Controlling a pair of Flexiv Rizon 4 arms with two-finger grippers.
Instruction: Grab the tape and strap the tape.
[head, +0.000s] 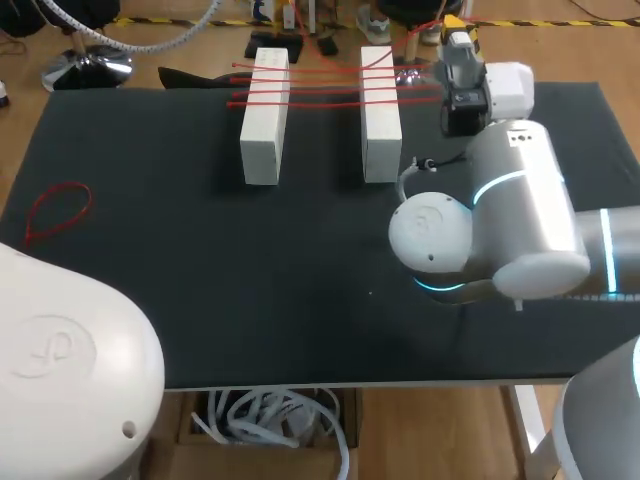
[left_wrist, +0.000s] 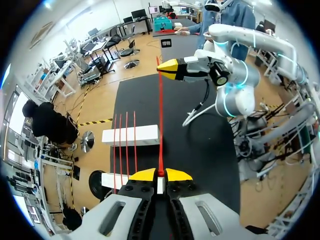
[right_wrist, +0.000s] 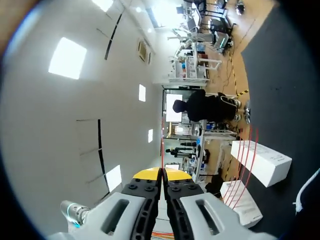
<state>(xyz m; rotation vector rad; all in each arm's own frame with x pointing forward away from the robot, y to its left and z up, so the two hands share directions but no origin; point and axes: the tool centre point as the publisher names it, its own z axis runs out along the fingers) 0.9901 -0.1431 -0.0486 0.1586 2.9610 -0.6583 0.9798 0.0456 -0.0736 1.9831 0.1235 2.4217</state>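
Observation:
One red strap (left_wrist: 160, 120) hangs in the air between my two grippers. My left gripper (left_wrist: 160, 175) is shut on its near end. My right gripper (left_wrist: 169, 69) is shut on the far end; it sits at the table's far right edge (head: 455, 30). In the right wrist view the strap (right_wrist: 161, 145) shows as a thin red line leaving the shut right gripper (right_wrist: 162, 172). Several more red straps (head: 320, 90) lie side by side across two white blocks (head: 265, 120) (head: 380, 115). The held strap passes by the far ends of the blocks.
A looped red strap (head: 55, 212) lies alone near the table's left edge. My right arm's elbow (head: 500, 220) hangs over the right half of the table (head: 250, 300). A thick white link of my left arm (head: 70, 360) fills the near left corner.

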